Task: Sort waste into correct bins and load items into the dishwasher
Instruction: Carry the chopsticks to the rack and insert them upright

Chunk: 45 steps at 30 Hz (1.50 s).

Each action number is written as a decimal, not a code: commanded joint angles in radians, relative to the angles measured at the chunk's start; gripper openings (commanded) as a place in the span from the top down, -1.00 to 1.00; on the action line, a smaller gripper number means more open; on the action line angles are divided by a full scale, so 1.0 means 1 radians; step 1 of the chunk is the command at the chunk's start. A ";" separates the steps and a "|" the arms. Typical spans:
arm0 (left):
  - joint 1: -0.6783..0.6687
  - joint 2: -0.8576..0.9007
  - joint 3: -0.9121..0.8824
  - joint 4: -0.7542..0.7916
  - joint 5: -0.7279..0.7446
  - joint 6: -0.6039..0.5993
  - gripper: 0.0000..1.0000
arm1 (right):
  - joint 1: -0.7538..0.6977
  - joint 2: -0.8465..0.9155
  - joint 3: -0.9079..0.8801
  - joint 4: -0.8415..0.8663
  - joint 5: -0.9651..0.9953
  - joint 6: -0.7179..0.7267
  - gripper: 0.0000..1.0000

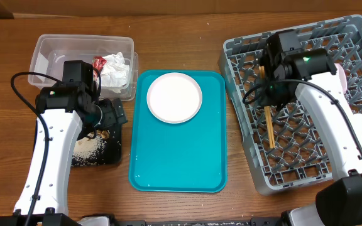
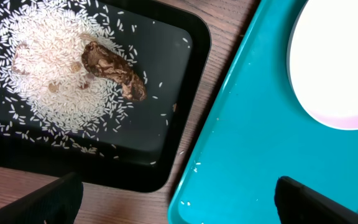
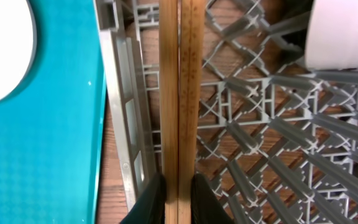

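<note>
My right gripper [image 1: 268,94] is shut on a pair of wooden chopsticks [image 1: 269,129] and holds them over the left part of the grey dishwasher rack [image 1: 231,50]. In the right wrist view the chopsticks [image 3: 179,93] run straight up between the fingers [image 3: 179,186] over the rack's grid [image 3: 123,124]. My left gripper [image 2: 179,199] is open and empty, above the gap between the black tray [image 2: 166,143] and the teal tray [image 2: 253,137]. The black tray [image 1: 99,157] holds scattered rice [image 2: 48,62] and a brown food scrap [image 2: 114,68]. A white plate [image 1: 174,96] lies on the teal tray [image 1: 178,157].
A clear plastic bin [image 1: 49,47] at the back left holds crumpled white paper and a red wrapper [image 1: 115,69]. A white and pink dish [image 1: 343,75] stands in the rack's right side; it shows as a white shape in the right wrist view [image 3: 340,31].
</note>
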 commanded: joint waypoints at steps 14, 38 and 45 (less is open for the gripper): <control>0.002 -0.016 0.019 0.001 0.000 0.001 -1.00 | 0.000 -0.019 -0.240 0.123 -0.106 -0.026 0.92; 0.002 -0.016 0.019 0.001 0.000 0.001 -1.00 | 0.000 -0.018 -0.293 0.159 -0.106 -0.026 0.92; 0.002 -0.016 0.019 0.001 0.000 0.001 -1.00 | 0.000 -0.018 -0.293 0.160 -0.106 -0.026 0.78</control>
